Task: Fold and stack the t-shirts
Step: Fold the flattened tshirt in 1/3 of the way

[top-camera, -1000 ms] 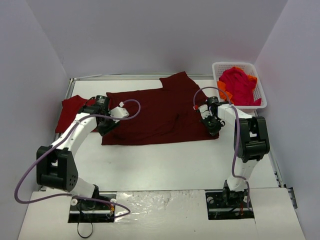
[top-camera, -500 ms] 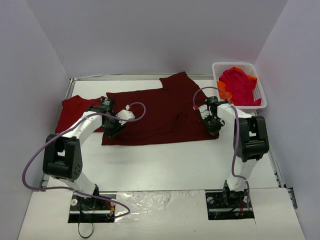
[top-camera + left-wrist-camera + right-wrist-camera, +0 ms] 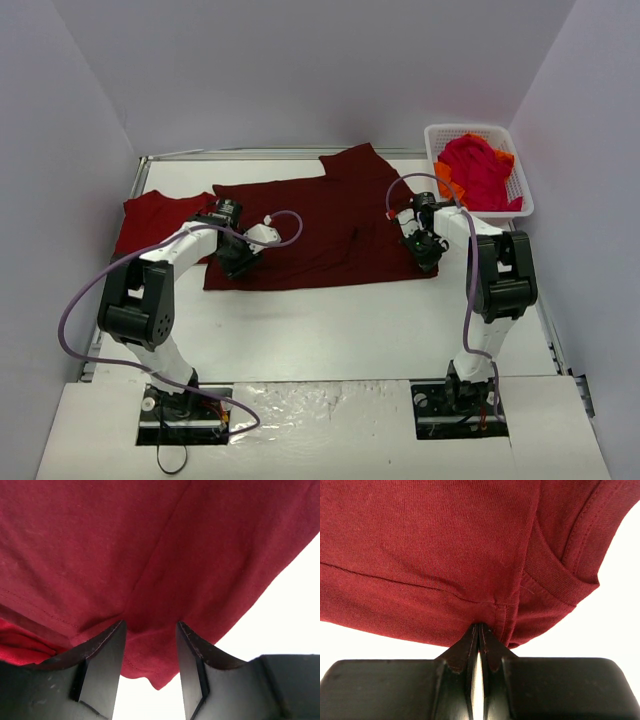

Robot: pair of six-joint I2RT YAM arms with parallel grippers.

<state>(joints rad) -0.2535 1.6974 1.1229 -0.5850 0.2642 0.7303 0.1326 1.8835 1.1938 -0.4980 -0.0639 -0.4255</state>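
the red shirt (image 3: 150, 215) is partly buried under the maroon shirt (image 3: 320, 225) and left arm (image 3: 180, 240), can't count the pile (image 3: 478, 172) in the basket (image 3: 470, 129).

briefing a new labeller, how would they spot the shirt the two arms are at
On the white table, look across the middle. The dark maroon t-shirt lies flat there, the largest cloth in view. Unlike the brighter red shirt at its left end or the crimson and orange heap in the white basket, it is dark and spread wide.
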